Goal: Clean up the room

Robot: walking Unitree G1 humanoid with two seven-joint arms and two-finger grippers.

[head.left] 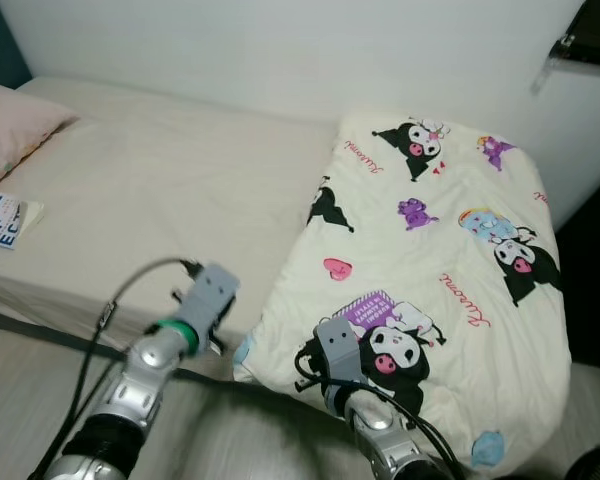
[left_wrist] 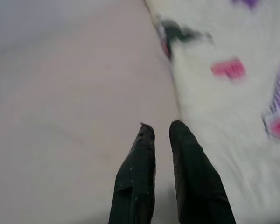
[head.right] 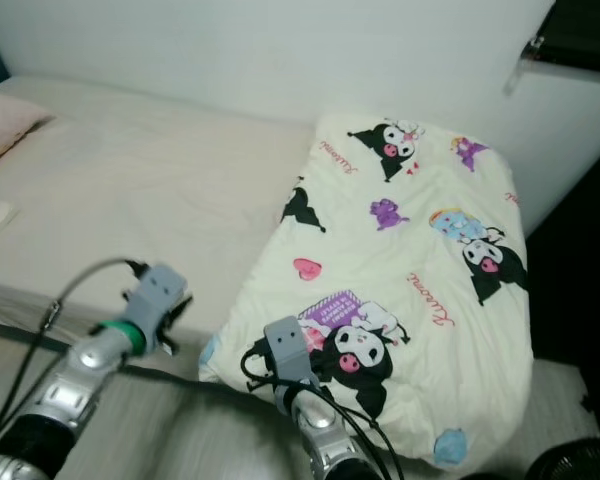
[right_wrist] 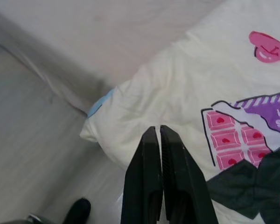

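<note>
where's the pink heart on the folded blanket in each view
left eye view: pink heart on the blanket, near its left edge.
right eye view: heart, same spot.
left wrist view: blurred heart beyond the left tool.
right wrist view: heart at the frame edge.
shared landmark: the blanket's edge against the bedsheet.

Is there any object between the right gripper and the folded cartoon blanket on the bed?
Nothing visible. The right gripper hovers directly over the near corner of the blanket, fingers together, with no object between them.
</note>
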